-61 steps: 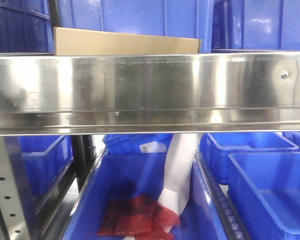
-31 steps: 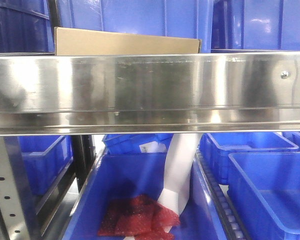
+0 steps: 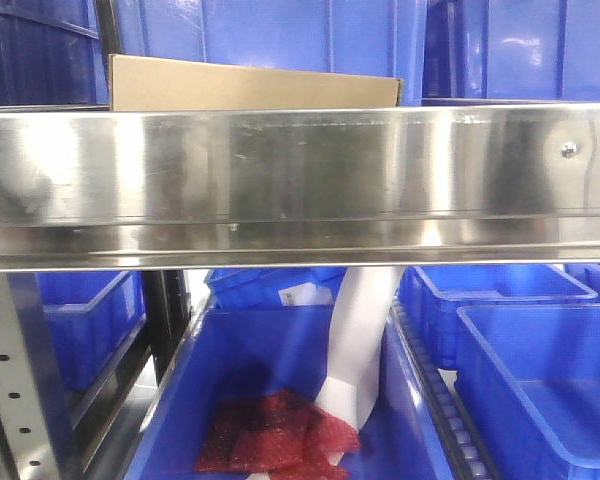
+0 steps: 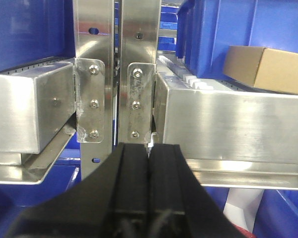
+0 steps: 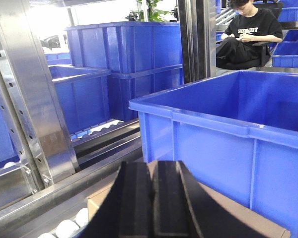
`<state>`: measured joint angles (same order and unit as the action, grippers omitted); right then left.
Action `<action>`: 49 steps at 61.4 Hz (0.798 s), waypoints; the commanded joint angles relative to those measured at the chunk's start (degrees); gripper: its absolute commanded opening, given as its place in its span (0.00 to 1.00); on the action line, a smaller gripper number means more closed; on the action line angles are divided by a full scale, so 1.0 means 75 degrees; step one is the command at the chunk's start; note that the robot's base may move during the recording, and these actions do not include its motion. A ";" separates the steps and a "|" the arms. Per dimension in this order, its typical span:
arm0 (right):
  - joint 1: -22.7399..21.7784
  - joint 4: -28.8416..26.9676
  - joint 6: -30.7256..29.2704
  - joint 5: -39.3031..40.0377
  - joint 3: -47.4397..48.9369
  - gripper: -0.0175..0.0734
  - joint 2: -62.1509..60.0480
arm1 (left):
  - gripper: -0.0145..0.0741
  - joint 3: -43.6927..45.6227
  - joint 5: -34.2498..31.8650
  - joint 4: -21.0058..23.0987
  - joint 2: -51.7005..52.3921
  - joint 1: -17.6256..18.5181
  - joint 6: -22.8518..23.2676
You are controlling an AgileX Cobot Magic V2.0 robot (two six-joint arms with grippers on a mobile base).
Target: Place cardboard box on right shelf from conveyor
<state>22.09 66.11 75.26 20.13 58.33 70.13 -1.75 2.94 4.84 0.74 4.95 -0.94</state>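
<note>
1. The cardboard box (image 3: pixel 252 84) lies on the right shelf (image 3: pixel 300 180), behind its steel rail, long side along the rail.
2. Right gripper (image 5: pixel 154 198), pads together and empty, hovers just above the box; it is the nearer arm.
3. Left gripper (image 4: pixel 149 186), also closed and empty, sits below the rail, box up to its right.

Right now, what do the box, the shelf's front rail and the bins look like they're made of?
cardboard box: tan cardboard, matte, with plain unprinted faces and crisp folded edges. Shelf front rail: probably stainless steel, brushed and shiny, with blurry reflections and a small screw. Blue bins: likely moulded plastic, semi-gloss, with rounded rims and soft highlights.
</note>
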 commanded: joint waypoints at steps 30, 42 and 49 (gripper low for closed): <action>0.0226 -0.7158 -0.9209 -0.3601 0.0096 0.23 -0.1253 | 0.03 0.0028 -0.0692 0.0050 0.0092 0.0045 0.0038; -0.0196 -0.7808 -1.0603 -0.3416 -0.1436 0.23 -0.2696 | 0.03 0.0028 -0.0692 0.0050 0.0092 0.0045 0.0038; -0.0974 -0.8334 -1.0585 -0.2844 -0.2688 0.23 -0.3703 | 0.03 0.0028 -0.0692 0.0050 0.0092 0.0045 0.0038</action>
<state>18.32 6.41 -2.96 -8.56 41.85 47.43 -1.75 2.94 4.84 0.74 4.95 -0.94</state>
